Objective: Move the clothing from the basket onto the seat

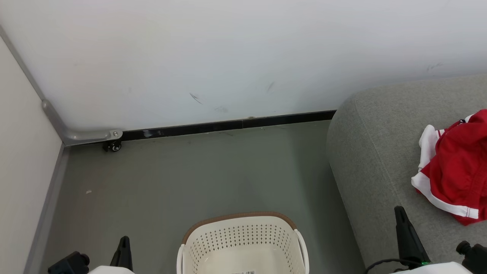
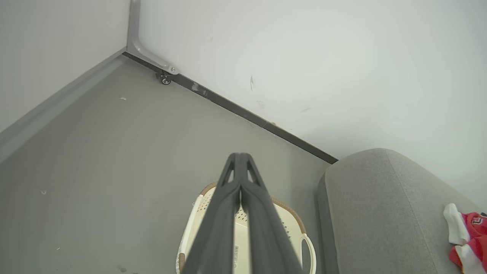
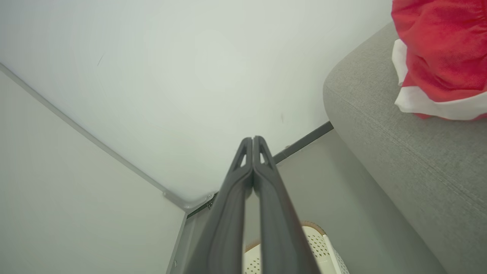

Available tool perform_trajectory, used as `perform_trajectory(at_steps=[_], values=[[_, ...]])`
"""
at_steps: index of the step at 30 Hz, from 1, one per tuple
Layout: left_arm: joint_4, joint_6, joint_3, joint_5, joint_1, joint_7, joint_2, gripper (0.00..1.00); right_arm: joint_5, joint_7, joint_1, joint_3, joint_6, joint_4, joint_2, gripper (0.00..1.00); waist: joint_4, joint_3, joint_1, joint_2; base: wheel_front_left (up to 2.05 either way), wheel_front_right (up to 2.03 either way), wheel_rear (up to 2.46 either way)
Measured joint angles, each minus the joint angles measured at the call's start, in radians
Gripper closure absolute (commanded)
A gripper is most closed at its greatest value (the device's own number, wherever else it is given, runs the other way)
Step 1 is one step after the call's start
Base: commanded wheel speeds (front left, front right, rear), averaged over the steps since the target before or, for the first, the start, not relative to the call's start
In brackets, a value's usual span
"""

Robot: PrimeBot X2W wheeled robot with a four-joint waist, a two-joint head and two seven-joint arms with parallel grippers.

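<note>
The clothing (image 1: 456, 171), heaped on the seat (image 1: 373, 160), is cut off at the edge; the basket (image 1: 237, 216) beside the seat is cropped. The jaws of the left gripper (image 2: 240, 156) and right gripper (image 3: 253, 139) are pressed together, empty.

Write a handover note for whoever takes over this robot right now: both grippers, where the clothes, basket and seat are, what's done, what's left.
Left gripper: shut, empty.
Right gripper: shut, empty.
Clothing: a red and white heap lying on the seat.
Basket: on the floor to the left of the seat. The part of its inside in view holds no clothing.
Done: nothing that shows yet.
Left: check the basket's near end, cut off by the head view's edge. Probably also move the clothing into the basket.
</note>
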Motion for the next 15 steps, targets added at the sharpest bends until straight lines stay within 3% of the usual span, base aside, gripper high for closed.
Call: perform_trajectory(at_steps=[8, 15], values=[[-0.007, -0.028, 0.026, -0.107, -0.015, 0.03, -0.014, 1.0, 0.12, 0.021, -0.016, -0.002, 0.0, 0.005, -0.006, 1.0, 0.001, -0.002, 0.0038, 0.0, 0.0, 0.0, 0.0], [-0.011, -0.056, 0.048, -0.201, -0.015, 0.053, -0.018, 1.0, 0.223, 0.038, -0.02, -0.003, 0.0, 0.013, -0.015, 1.0, 0.001, 0.0, 0.0026, 0.0, 0.0, 0.0, 0.0]])
